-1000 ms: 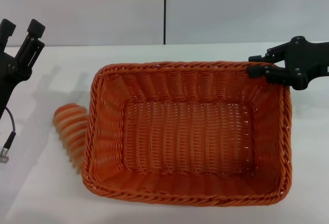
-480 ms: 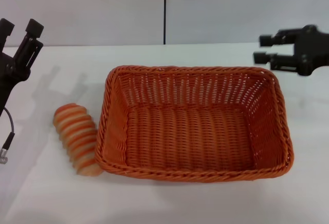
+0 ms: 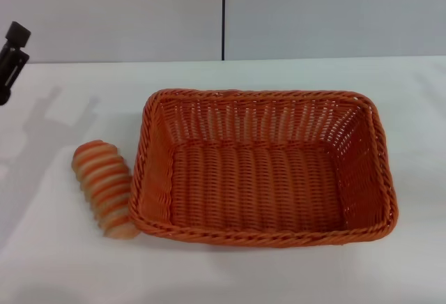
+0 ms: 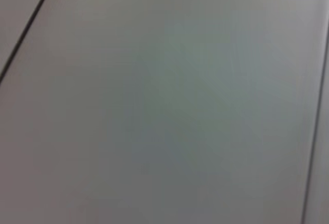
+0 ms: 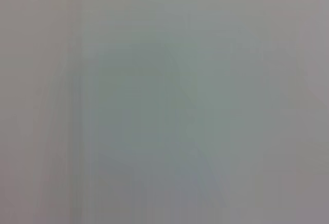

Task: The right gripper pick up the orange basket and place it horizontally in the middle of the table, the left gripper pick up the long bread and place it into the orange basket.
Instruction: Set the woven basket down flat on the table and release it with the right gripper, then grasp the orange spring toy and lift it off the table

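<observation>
The orange basket [image 3: 263, 171] rests flat on the white table [image 3: 63, 269] near its middle, long side across the head view, with nothing inside. The long bread [image 3: 104, 187], striped orange and cream, lies on the table just left of the basket, its near end against the basket's front left corner. My left gripper [image 3: 12, 47] shows only as a black piece at the far left edge, raised and well back from the bread. The right gripper is out of view. Both wrist views show only plain grey surface.
A grey wall [image 3: 313, 11] with a dark vertical seam [image 3: 223, 14] stands behind the table. Bare white tabletop lies to the right of the basket and in front of it.
The right gripper let go of the basket's back right corner and left the view to the right. The basket settled flat. The left gripper slid left, almost out of the frame.
</observation>
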Motion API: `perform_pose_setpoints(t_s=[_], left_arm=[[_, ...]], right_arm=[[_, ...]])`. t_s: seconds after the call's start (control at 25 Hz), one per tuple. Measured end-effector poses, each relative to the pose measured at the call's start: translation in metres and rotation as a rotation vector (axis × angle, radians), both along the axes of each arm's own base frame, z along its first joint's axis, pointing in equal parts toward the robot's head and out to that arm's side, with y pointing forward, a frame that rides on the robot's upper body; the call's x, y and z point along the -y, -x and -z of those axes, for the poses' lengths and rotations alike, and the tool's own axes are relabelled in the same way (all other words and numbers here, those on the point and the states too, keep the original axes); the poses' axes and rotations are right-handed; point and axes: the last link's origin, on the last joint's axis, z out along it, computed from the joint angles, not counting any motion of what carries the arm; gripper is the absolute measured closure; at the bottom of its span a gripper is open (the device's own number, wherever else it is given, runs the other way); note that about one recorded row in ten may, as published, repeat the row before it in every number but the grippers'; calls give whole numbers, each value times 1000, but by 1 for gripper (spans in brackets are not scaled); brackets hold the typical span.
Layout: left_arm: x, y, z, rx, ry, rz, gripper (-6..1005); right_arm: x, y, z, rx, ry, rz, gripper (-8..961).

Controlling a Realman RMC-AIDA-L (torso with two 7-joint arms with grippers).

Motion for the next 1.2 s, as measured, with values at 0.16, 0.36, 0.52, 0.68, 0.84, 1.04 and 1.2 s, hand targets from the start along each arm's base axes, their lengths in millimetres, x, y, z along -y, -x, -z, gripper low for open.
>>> perform_pose_setpoints(t_s=[0.16,0.36,0.52,0.68,0.84,1.04,1.2], left_arm=[[-5,7,-10,-20,12,-19,160],[-10,13,-18,-105,74,-16,162],[-10,23,-20,-209,149,-46,164],[-4,33,-27,-287,202,-54,166],[6,42,-32,-346,272,-56,168],[15,44,-28,-392,388,-37,170],[15,43,-14,-423,508,-23,172]], right_arm=[[28,-27,-9,-114,-162,113,458],[68,-59,-24,-232,-334,245,458],[86,-68,-31,-259,-390,274,458],[90,-68,-28,-279,-397,278,458],[89,-68,-26,-292,-394,280,458],[85,-66,-25,-318,-381,269,459],[80,-63,-24,-334,-368,256,459]])
